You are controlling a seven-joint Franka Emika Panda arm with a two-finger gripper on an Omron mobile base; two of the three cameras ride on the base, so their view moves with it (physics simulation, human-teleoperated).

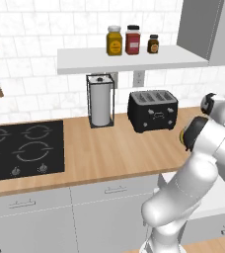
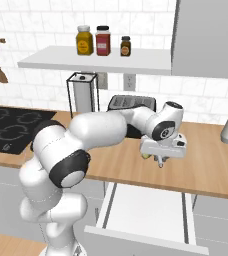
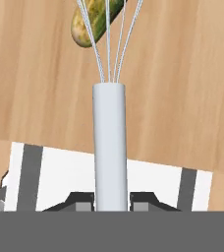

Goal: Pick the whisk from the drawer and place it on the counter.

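I find the gripper [image 3: 111, 199] clamped on the whisk [image 3: 110, 142], lifted clear of the drawer [image 2: 142, 207]; seemingly above the counter [image 2: 211, 155], placement outstanding.

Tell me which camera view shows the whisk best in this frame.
The hand view: the whisk runs up the middle, its pale handle clamped in the gripper and its wire loops fanning over the counter. In the right base view it is a faint sliver under the gripper. In the left base view I can't make it out.

base views: flank arm, share counter [image 1: 109, 153] | hand view: close, downward
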